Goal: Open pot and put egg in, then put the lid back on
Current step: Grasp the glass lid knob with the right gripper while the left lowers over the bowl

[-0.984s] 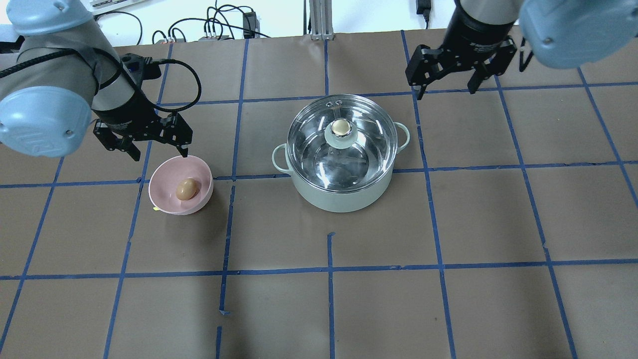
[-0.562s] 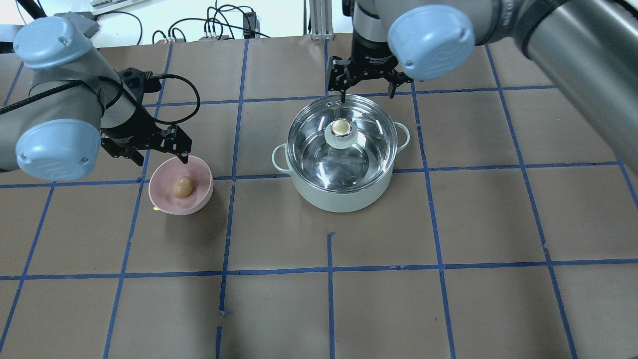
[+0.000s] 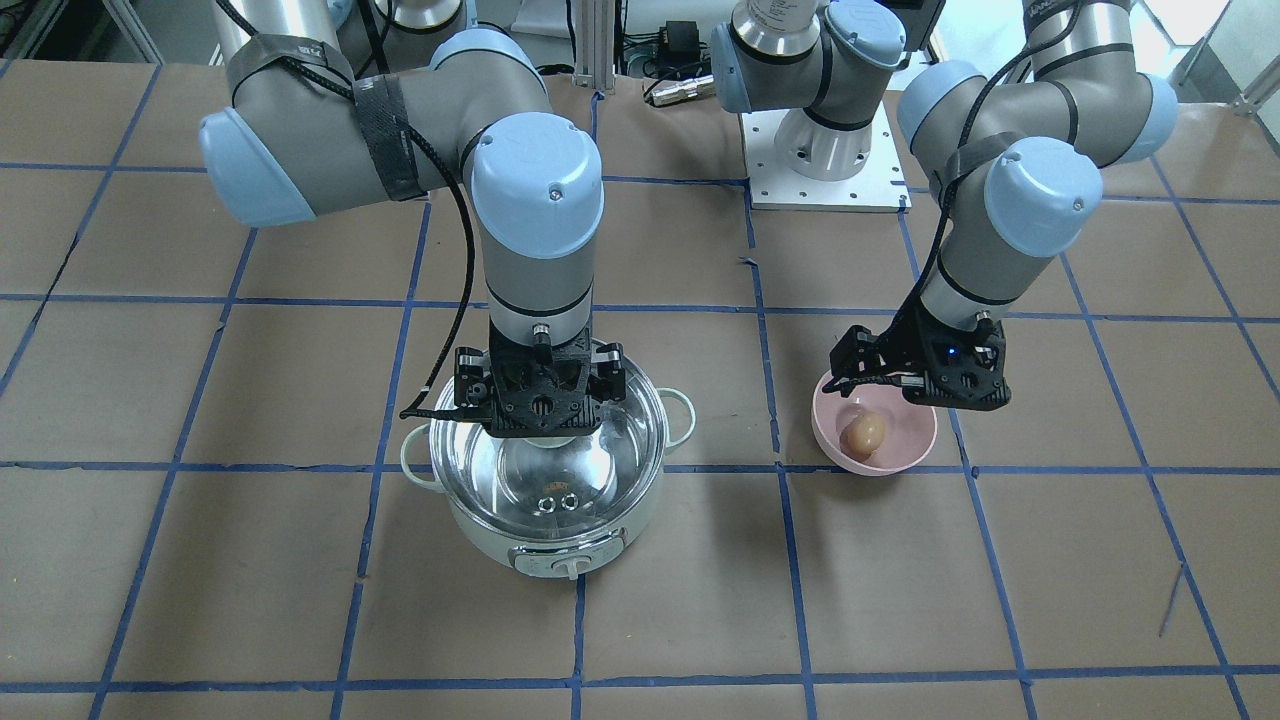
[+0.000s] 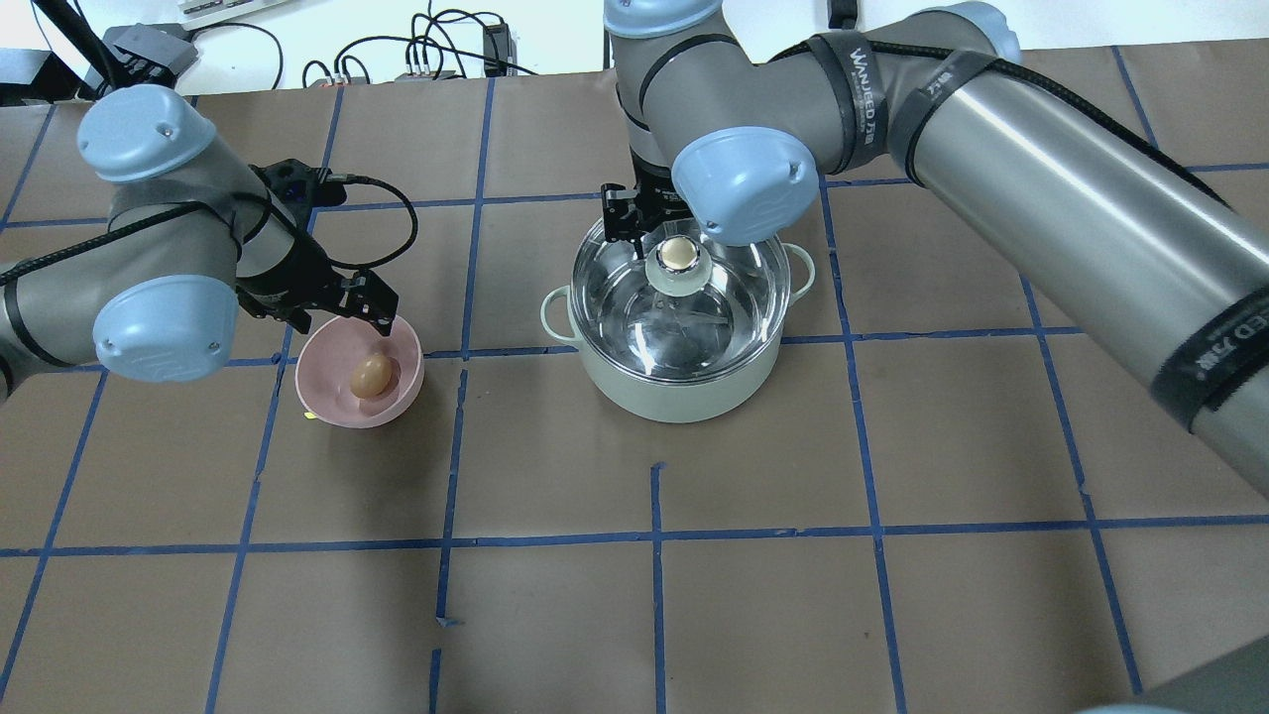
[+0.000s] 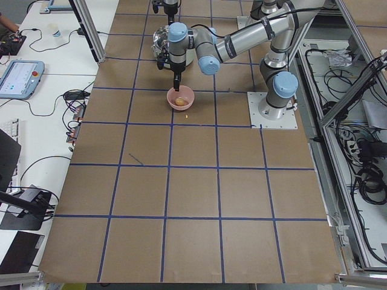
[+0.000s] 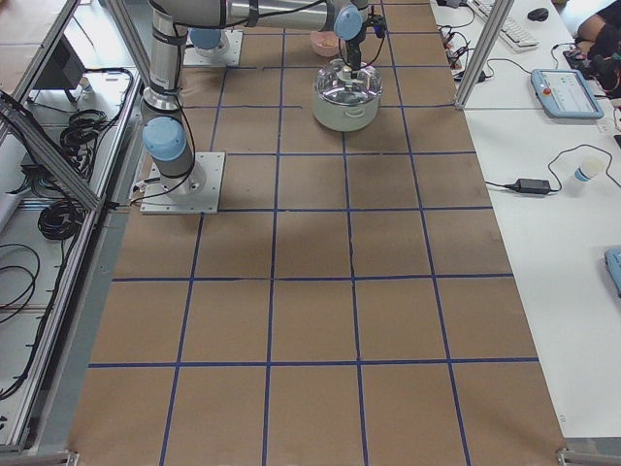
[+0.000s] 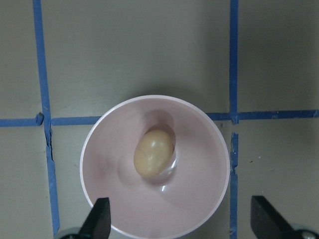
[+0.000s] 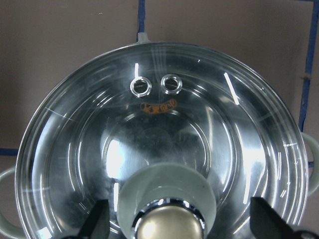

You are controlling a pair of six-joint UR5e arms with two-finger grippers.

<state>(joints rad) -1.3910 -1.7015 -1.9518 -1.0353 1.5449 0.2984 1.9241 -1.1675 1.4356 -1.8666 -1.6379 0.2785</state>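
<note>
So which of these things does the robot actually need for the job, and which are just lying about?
Needed for the job: pot, lid, egg.
Just there: pink bowl holding the egg, blue tape grid, black adapter.

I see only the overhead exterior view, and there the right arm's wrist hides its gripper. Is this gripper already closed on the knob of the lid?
Observer: No. The right wrist view shows the right gripper open, its fingertips on both sides of the knob of the lid, with gaps.
Operator: Does the left gripper hold the egg?
Observer: No. In the left wrist view it is open, and the egg lies in the pink bowl, ahead of the fingertips.
Operator: Where does the dial of the pot face?
Observer: Away from the robot; the front-facing view shows it.
</note>
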